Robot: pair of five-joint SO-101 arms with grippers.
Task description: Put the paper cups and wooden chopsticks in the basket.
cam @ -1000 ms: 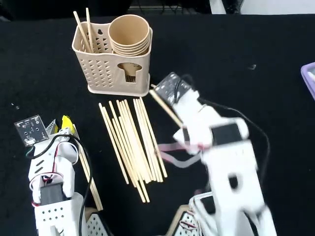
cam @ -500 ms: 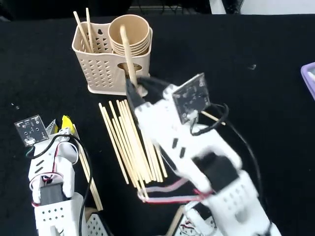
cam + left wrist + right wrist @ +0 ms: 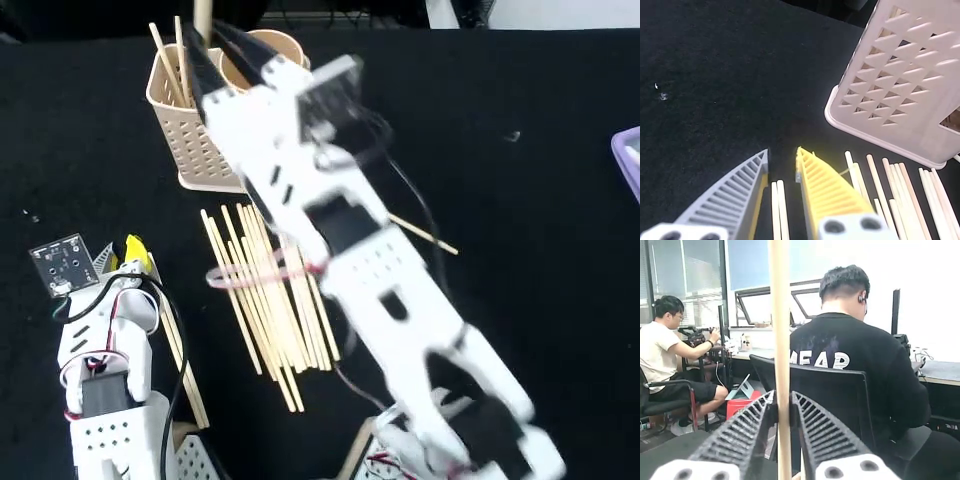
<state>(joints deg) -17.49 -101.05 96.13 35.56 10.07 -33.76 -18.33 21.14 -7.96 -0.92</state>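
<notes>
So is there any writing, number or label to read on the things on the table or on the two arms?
On the basket: none, only punched holes.
On the paper cups: none visible.
On the loose chopsticks and the chopstick in the right gripper: none, bare wood.
On the left arm's circuit board: marks too small to read.
On the right arm's circuit board: blurred, unreadable.

Shared office or lab workroom, tall windows (image 3: 685, 285) with blinds along the far wall, long desks (image 3: 940, 371) below them crowded with equipment, a black office chair (image 3: 840, 390), a black-covered table (image 3: 540, 90) carrying white robot arms (image 3: 390, 290).
</notes>
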